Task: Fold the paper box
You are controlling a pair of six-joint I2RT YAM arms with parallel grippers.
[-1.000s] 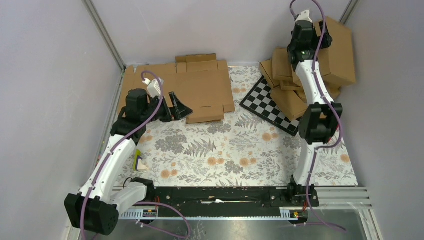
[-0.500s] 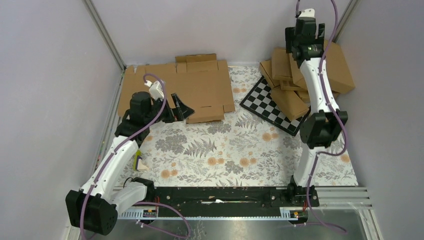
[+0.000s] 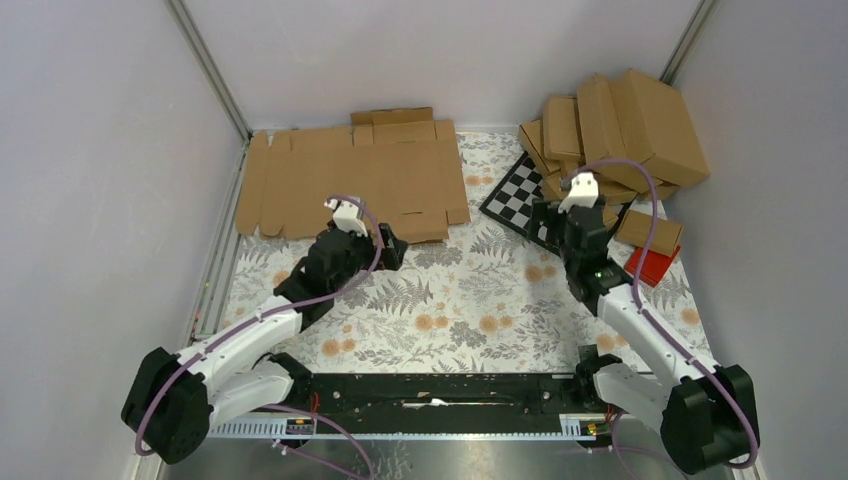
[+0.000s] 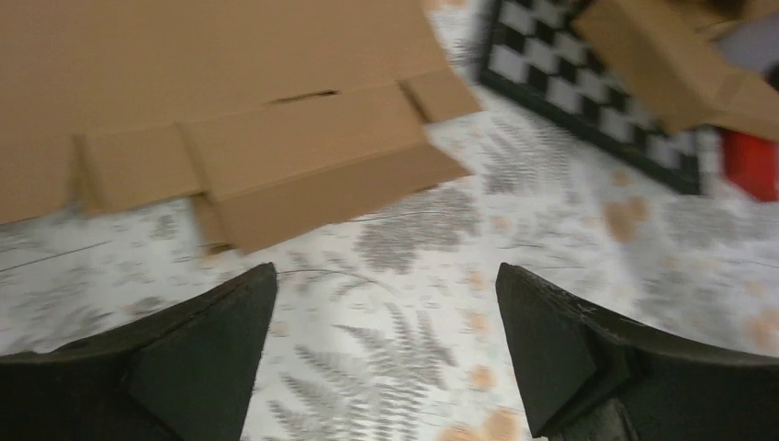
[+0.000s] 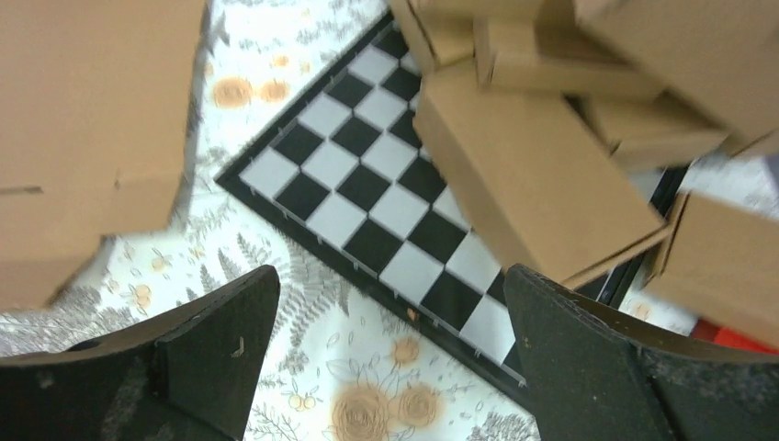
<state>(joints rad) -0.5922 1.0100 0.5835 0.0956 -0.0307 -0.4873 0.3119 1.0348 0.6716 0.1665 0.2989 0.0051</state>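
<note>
The paper box [image 3: 355, 175] lies flat and unfolded at the back left of the flowered table cover. It also shows in the left wrist view [image 4: 230, 110] and at the left edge of the right wrist view [image 5: 92, 119]. My left gripper [image 3: 388, 250] is open and empty, just in front of the sheet's near right flap, over the cover [image 4: 386, 276]. My right gripper [image 3: 570, 215] is open and empty, well above the near edge of the checkered board [image 5: 390, 274].
A black-and-white checkered board [image 3: 515, 200] lies at the back right, partly under a pile of folded brown boxes [image 3: 620, 125]. A small brown box [image 3: 650, 232] and a red thing [image 3: 652, 265] sit at the right.
My right arm has come down from high over the box pile to above the checkered board. My left gripper has moved right and nearer, off the sheet's edge.
</note>
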